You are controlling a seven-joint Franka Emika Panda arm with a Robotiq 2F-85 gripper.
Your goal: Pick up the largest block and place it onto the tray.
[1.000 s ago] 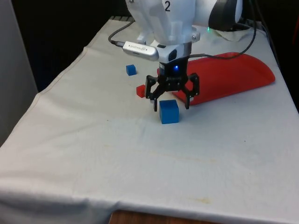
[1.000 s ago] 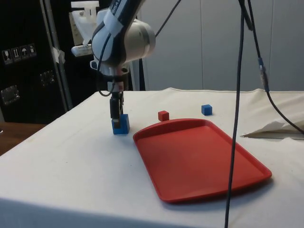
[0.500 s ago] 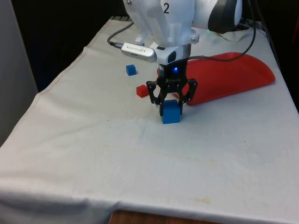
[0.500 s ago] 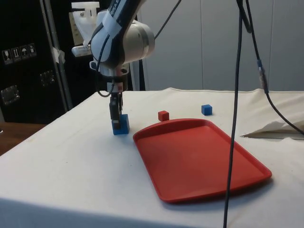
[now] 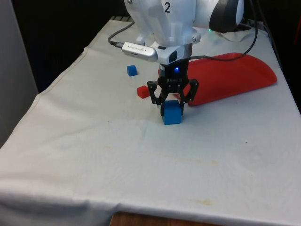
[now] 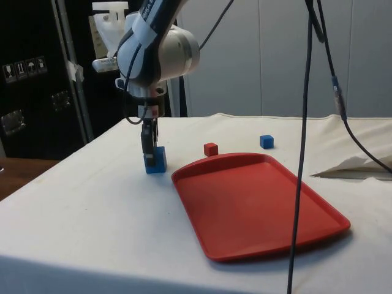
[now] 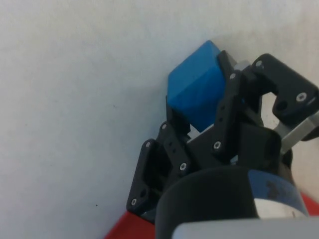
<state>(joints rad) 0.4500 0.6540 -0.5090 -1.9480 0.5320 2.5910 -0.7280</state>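
On the white-clothed surface (image 5: 94,155), near the red tray (image 6: 257,202), the gripper (image 5: 172,104) is closed on the large blue block (image 5: 171,113), which rests on the cloth. Grasp appears complete; lift, transfer and placement remain. Block is a plain, solid-blue cube, clearly bigger than the small red block (image 5: 141,91) and small blue block (image 5: 132,70).

A glossy white arm (image 5: 164,21) carries a black cable (image 5: 235,54) and a black, screw-studded gripper (image 5: 172,104) with linked fingers (image 7: 234,107).
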